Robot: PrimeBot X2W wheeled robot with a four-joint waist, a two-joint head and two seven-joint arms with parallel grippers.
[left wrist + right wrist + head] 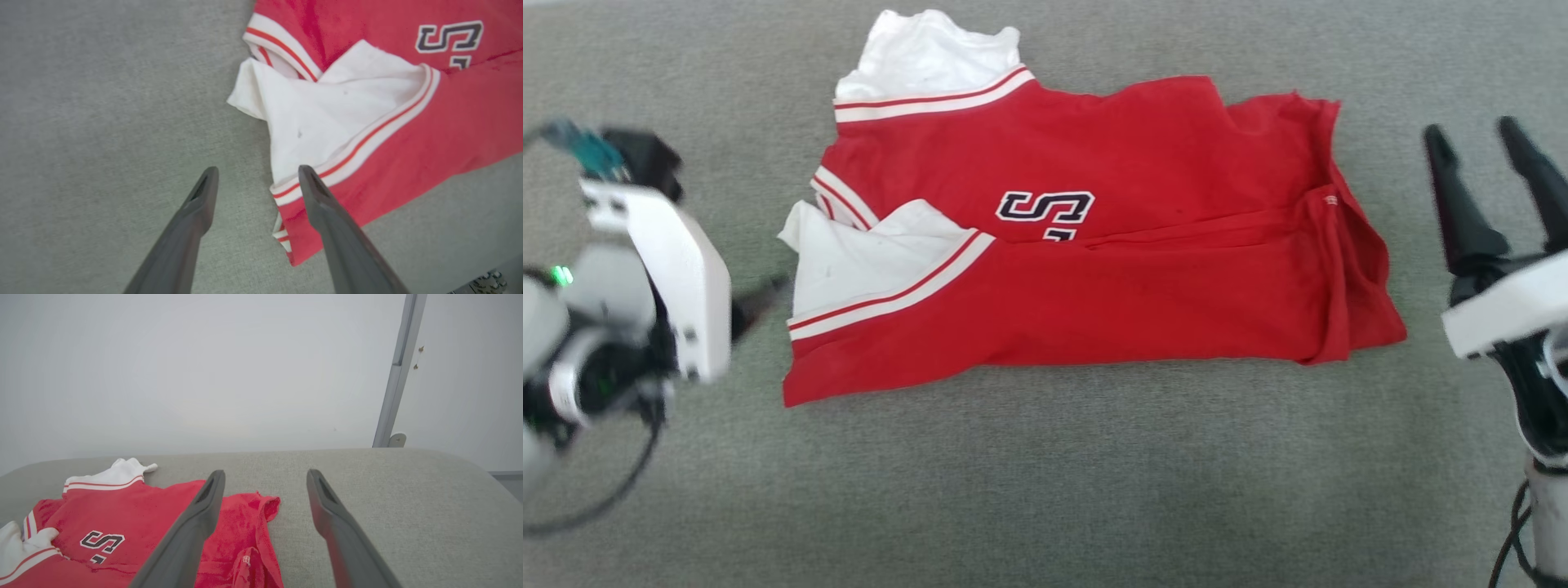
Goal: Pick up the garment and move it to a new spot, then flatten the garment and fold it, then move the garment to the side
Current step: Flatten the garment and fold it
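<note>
Left wrist view showed my left gripper (257,171) spread open beside the folded garment (408,143), probably to grab it.

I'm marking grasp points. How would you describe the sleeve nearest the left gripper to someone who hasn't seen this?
A folded red garment lies on the grey cushion. Two white sleeves show at its left end. The near sleeve lies just left of the letter S; the far sleeve juts past the garment's far edge.
</note>
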